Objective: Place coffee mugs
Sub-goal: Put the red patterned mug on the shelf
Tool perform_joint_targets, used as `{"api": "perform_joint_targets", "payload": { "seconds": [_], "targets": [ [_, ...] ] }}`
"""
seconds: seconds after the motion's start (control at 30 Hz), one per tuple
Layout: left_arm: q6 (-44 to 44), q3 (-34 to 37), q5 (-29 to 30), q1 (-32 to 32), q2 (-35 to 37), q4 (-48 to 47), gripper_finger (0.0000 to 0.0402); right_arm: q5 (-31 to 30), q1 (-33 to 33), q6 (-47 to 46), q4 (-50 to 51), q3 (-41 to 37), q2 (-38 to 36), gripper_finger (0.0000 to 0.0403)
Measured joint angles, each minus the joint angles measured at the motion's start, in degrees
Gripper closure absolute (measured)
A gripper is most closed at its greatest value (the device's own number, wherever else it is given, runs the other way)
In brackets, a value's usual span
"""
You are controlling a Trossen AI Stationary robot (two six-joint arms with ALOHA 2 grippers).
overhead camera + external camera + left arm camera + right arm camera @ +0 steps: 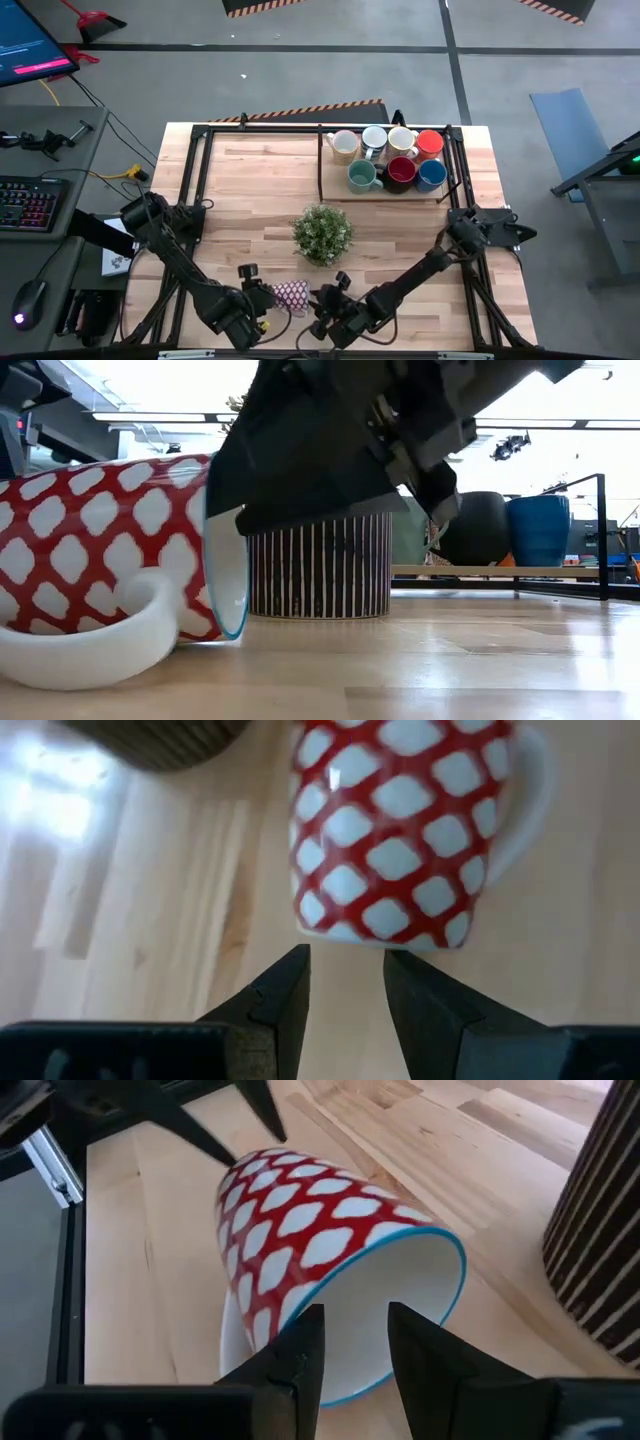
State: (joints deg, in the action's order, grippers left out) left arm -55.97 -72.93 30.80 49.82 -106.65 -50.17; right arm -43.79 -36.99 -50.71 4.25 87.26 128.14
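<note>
The wooden table (250, 190) carries a tipped red-patterned mug (292, 295), a potted plant (322, 233) and a tray (322, 175) of mugs (390, 158).

We see a glossy glazed mug (300, 1240) in a red and white lattice, smooth white inside with a thin blue rim. Under it the desk (430, 1140) is pale wood, matt, with visible grain. Beside the mug, a striped pot (320, 565) looks ribbed and dull.

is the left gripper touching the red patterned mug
Apart. The left wrist view shows bare wood between the open left gripper and the base of the lying red patterned mug.
</note>
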Motion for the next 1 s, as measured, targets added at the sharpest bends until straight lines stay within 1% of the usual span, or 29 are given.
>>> {"api": "perform_joint_targets", "payload": {
  "seconds": [0.17,0.37,0.63,0.7,0.87,1.0],
  "targets": [
    [4.09,0.07,-0.54,-0.92,0.0,3.85,0.028,1.85,0.68,1.78,-1.31,-0.04,0.0,0.0302],
    [4.54,0.07,0.02,-2.07,0.0,4.13,0.0281,1.94,0.96,3.2,-2.91,-0.04,0.0,0.0302],
    [5.12,0.04,-0.02,-2.36,0.0,4.31,0.0282,2.15,0.96,2.94,-2.11,-0.04,0.0,0.0302],
    [4.88,0.04,-0.02,-2.36,0.0,4.31,0.0282,2.52,0.96,1.94,-1.6,-0.04,0.0,0.0302],
    [4.07,0.0,0.0,-2.09,0.0,4.39,0.0282,4.43,0.9,-3.11,4.0,-0.04,0.0,0.0302],
    [3.63,0.0,-0.02,-1.99,0.0,4.4,0.0282,3.78,0.57,-3.39,4.28,-0.02,0.0,0.0302]
  ]
}}
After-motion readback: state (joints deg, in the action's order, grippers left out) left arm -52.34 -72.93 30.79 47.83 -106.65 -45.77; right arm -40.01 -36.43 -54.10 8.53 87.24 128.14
